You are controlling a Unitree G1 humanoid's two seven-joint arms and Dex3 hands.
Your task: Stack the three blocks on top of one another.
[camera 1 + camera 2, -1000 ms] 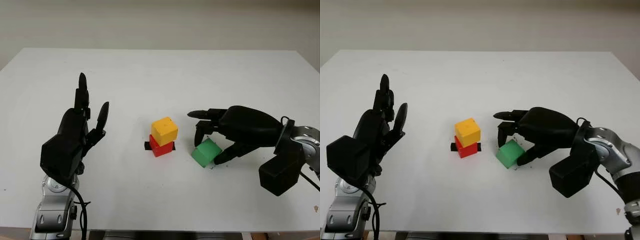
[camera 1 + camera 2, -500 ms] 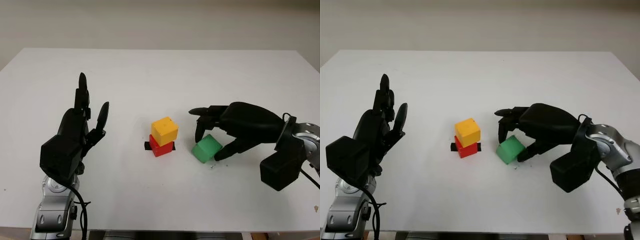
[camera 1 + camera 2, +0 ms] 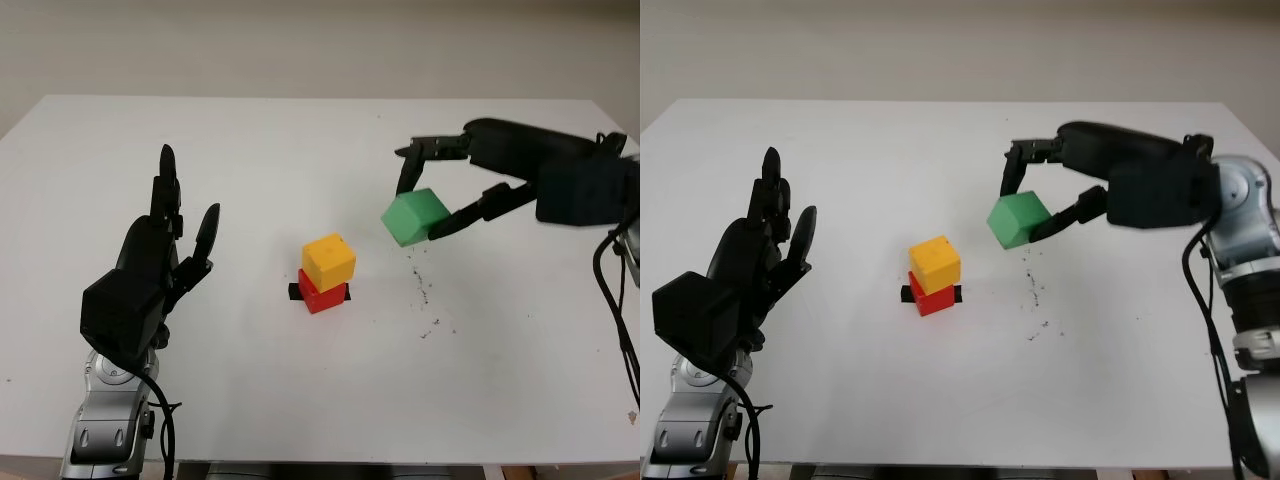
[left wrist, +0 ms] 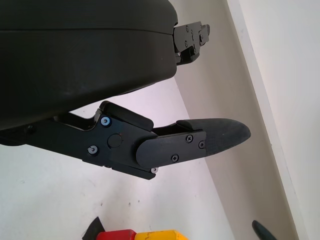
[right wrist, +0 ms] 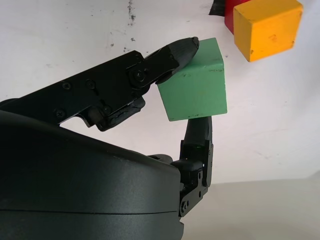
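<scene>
A: While your right hand [image 3: 432,195] pinched the green block [image 3: 414,217] clear of the table [image 3: 300,140], where was the stack from it?
B: Yellow block [image 3: 329,260] on red block [image 3: 321,292] sat lower and toward your left side of that hand, a little nearer the robot. You'd have needed to carry green that way, then down.
A: Grip?
B: Fingers closed on green, one on top, thumb against its side. Block was tilted, not square to the yellow top.
A: Other hand?
B: Left hand [image 3: 150,270] was open, holding nothing, raised well off on the far side of the stack.
A: Anything blocking?
B: Nothing stood between green and the stack. Dark specks [image 3: 425,305] lay on the table below your hand; a black marker [image 3: 296,291] showed beside red.
</scene>
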